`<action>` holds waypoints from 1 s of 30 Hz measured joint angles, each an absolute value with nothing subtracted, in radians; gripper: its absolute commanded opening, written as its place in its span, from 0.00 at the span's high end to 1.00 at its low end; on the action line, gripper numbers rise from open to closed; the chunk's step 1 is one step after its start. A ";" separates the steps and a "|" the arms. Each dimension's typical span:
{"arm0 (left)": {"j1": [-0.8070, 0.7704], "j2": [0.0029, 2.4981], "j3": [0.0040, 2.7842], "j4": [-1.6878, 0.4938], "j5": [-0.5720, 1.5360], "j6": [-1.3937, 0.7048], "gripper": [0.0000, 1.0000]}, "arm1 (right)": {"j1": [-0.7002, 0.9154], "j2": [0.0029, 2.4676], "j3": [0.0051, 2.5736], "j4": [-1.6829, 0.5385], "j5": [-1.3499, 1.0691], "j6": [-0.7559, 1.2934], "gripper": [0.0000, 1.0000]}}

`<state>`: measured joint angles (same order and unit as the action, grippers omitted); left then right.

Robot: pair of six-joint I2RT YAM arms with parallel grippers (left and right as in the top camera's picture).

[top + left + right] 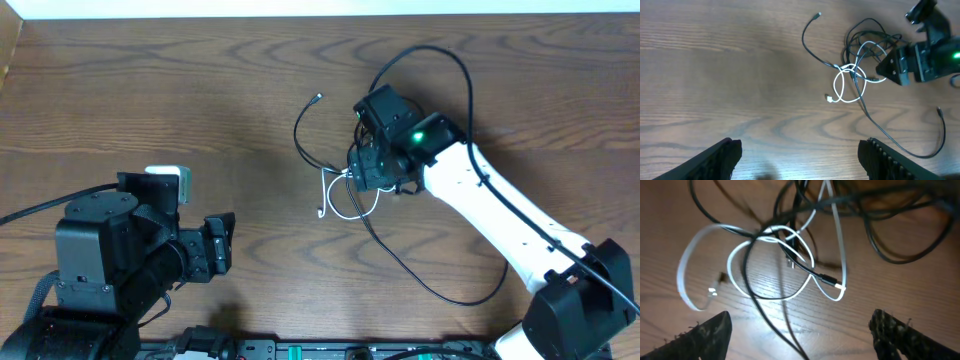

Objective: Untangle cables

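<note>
The cables lie tangled on the wooden table right of centre. A white cable forms loops, and thin black cables cross through them. My right gripper hovers open just over the knot. One black cable runs along the table between its fingers, and nothing is gripped. Far to the left of the tangle, my left gripper is open and empty above bare wood.
A long black cable trails from the knot toward the front right and curls back. Another arcs over the right arm. The left arm's bulky black body fills the front left corner.
</note>
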<state>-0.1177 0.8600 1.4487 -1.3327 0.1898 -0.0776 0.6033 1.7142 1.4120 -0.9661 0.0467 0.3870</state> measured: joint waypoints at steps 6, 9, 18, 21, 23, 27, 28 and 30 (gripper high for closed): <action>-0.118 0.860 1.449 -1.343 0.190 -0.078 0.20 | 0.578 1.714 1.338 -0.913 0.071 0.387 0.22; -0.118 0.860 1.449 -1.346 0.190 -0.078 0.20 | 0.558 1.714 1.302 -0.868 0.081 0.387 0.26; -0.118 0.860 1.449 -1.347 0.197 -0.078 0.20 | 0.543 1.714 1.141 -0.680 0.062 0.388 0.56; -0.118 0.860 1.449 -1.347 0.197 -0.078 0.20 | 0.543 1.715 1.122 -0.646 0.053 0.389 0.87; -0.118 0.860 1.449 -1.347 0.197 -0.078 0.20 | 0.543 1.715 1.121 -0.629 0.051 0.388 0.99; -0.118 0.860 1.449 -1.347 0.197 -0.078 0.20 | 0.543 1.715 1.121 -0.620 0.048 0.394 0.99; -0.118 0.860 1.449 -1.347 0.197 -0.078 0.20 | 0.544 1.715 1.121 -0.620 0.047 0.394 0.99; -0.118 0.860 1.449 -1.347 0.197 -0.078 0.20 | 0.547 1.715 1.121 -0.623 0.044 0.394 0.99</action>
